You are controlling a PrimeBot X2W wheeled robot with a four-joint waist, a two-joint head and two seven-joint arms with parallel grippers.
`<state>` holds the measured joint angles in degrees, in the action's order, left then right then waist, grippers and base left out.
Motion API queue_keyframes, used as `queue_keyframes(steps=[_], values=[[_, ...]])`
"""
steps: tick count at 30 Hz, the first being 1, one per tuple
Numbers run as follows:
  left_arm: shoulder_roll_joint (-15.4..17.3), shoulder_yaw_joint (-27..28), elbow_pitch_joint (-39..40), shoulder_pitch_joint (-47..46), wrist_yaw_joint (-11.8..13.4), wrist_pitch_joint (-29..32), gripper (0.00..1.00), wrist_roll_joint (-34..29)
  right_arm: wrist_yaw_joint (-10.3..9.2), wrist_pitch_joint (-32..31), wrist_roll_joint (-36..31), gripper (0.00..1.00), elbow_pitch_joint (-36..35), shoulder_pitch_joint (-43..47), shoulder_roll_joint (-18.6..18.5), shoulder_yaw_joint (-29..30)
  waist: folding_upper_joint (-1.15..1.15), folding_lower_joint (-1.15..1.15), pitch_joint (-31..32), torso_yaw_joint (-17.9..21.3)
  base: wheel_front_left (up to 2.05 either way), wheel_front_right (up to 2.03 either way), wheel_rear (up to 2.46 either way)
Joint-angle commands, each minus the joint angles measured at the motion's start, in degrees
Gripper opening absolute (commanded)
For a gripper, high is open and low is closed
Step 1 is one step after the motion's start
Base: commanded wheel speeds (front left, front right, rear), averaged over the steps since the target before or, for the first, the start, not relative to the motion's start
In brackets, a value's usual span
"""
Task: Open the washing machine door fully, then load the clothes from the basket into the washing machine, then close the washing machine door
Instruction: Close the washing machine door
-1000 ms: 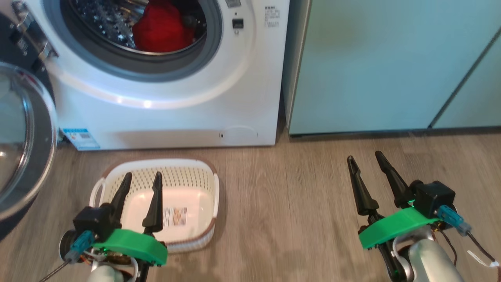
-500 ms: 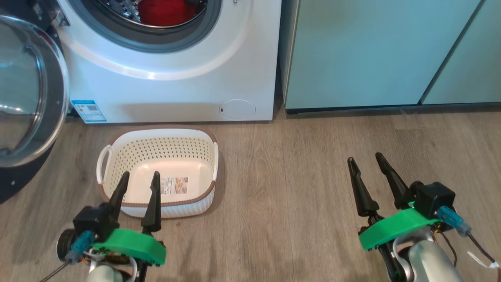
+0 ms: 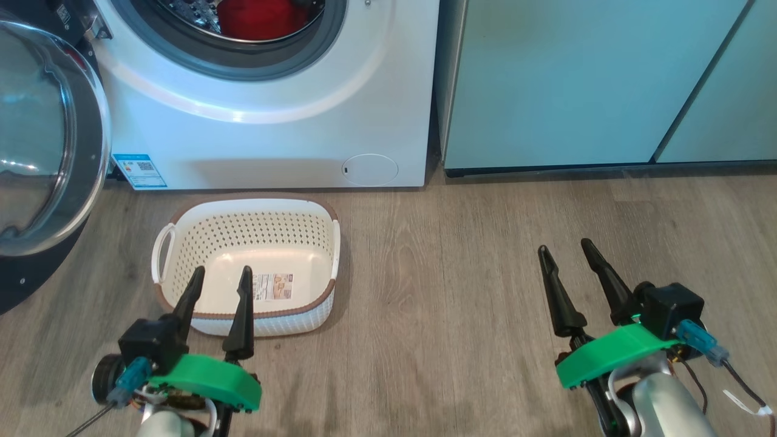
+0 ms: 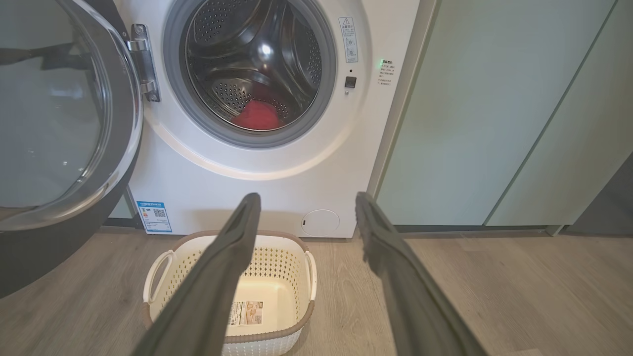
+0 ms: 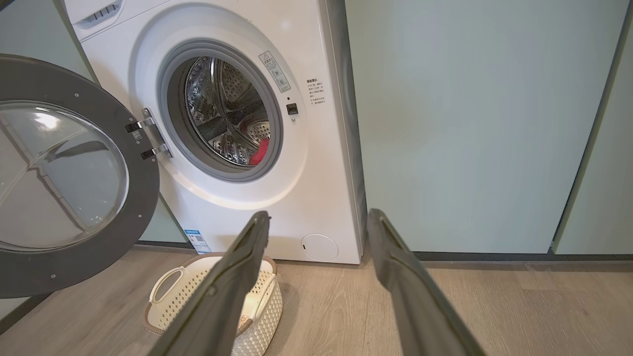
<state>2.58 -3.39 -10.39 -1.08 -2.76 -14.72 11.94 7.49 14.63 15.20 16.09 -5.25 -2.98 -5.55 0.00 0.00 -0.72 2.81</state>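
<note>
The white washing machine (image 3: 273,139) (image 4: 277,163) (image 5: 326,163) stands with its round black-rimmed door (image 3: 42,152) (image 4: 54,113) (image 5: 64,178) swung wide to the left. The red clothes (image 3: 262,17) (image 4: 255,115) (image 5: 261,151) lie inside the drum. On the floor before the machine sits the white basket (image 3: 194,243) (image 4: 163,262) (image 5: 165,296), nothing in it but a label sticker. My left gripper (image 3: 220,274) (image 4: 305,201) hovers open over the basket's near rim. My right gripper (image 3: 565,249) (image 5: 318,220) is open above bare floor to the right.
Pale teal cabinets (image 3: 595,79) (image 5: 470,123) stand right of the machine. Wood floor (image 3: 455,291) spreads between the basket and my right gripper. The open door reaches out over the floor at the left.
I backed away from the machine between the oldest frame and the middle one, so machine and basket slid up the picture. Both grippers stay open and hardly move in the head view.
</note>
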Motion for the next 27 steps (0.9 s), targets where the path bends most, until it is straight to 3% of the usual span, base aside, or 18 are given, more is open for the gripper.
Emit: queue_keyframes(steps=[1, 17, 27], values=[[0.3, 1.8, 1.8, -2.1, 0.4, -0.3, 1.00, -0.7, 0.00, 0.4, 0.1, 1.00, -1.7, -2.0, 0.1, -1.3, 0.00, 0.00, 0.1, 0.0, 0.00, 0.00, 0.00], [0.3, 1.2, 1.9, -1.8, 0.5, -0.3, 1.00, -1.0, 0.00, 0.4, 0.3, 1.00, -1.7, -1.6, 0.1, -1.1, 0.00, 0.00, 0.3, -1.0, 0.00, 0.00, 0.00], [0.3, 0.5, 1.4, -2.0, 0.9, -0.3, 1.00, -0.3, 0.00, 0.4, 0.2, 1.00, -1.8, -0.9, 0.1, -1.2, 0.00, 0.00, -0.8, -7.1, 0.00, 0.00, 0.00]])
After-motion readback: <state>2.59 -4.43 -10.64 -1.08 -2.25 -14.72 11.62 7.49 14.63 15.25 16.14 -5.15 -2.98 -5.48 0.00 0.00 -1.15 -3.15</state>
